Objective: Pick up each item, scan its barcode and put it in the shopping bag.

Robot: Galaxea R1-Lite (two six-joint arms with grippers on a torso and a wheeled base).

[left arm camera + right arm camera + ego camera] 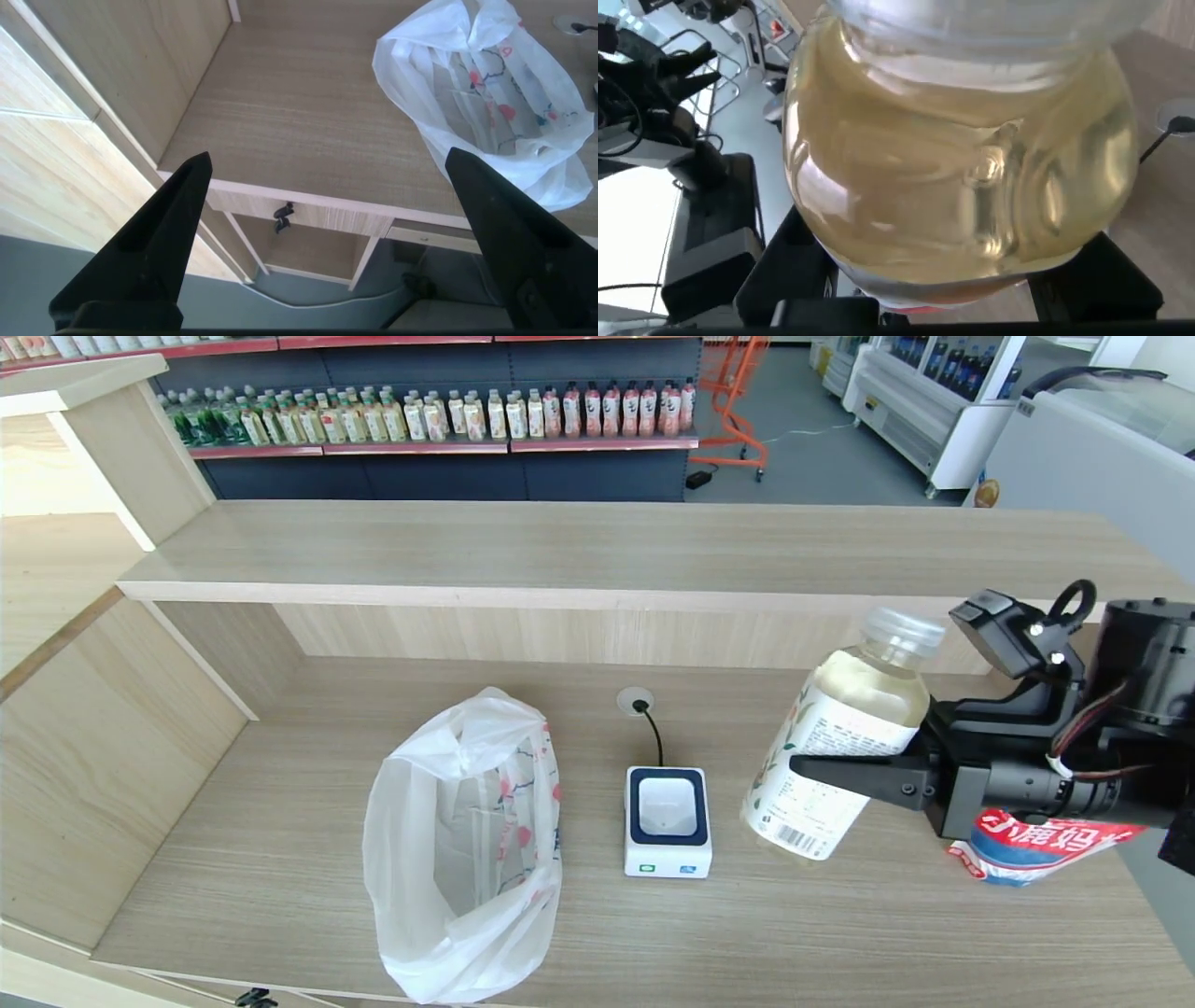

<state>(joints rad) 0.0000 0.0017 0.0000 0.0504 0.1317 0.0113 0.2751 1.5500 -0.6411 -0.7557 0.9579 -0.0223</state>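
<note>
A clear bottle of pale yellow drink (840, 747) with a white label hangs tilted above the counter, cap up and barcode low on its near side. My right gripper (822, 770) is shut on the bottle's middle, to the right of the scanner (667, 819). The right wrist view looks along the bottle (962, 159) from close by. The white shopping bag (467, 840) stands open left of the scanner and appears again in the left wrist view (491, 89). My left gripper (327, 243) is open with nothing in it, hanging off the counter's near left edge.
A red and white snack packet (1027, 849) lies on the counter under my right arm. The scanner's cable (652, 728) runs to a grommet at the back. A raised wooden ledge (597, 551) borders the counter at the back and a side wall (103, 737) on the left.
</note>
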